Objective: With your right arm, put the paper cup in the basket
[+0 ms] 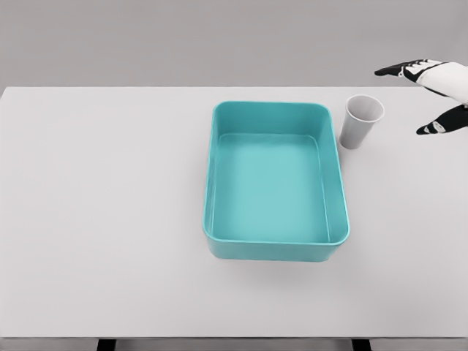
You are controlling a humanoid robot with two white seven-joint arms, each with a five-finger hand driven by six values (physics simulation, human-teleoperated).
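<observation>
Head view: the paper cup is seen upright, mouth open upward, on the white table, toward the far edge and right of the middle. It stands just beside the far right corner of the basket, with a narrow strip of bare table between the two; they do not appear to touch. The basket, a teal rectangular tub with rounded corners, is set near the middle of the table and nothing is seen inside it.

To the right of the cup, at the picture's right edge, the right hand is held above the far right part of the table. Its fingers are spread wide, one dark-tipped finger reaching out over the far edge and the thumb lower and nearer, with the gap between them facing the cup. Nothing is held. The hand is apart from the cup. The left arm is not seen anywhere.

The step in hand is judged to be the approach to the cup; nothing has been grasped and the placing is not yet done. The next move calls for the open hand to be brought leftward around the cup's wall and closed gently, since a light, empty cup could be tipped or pushed against the basket by a glancing touch.
</observation>
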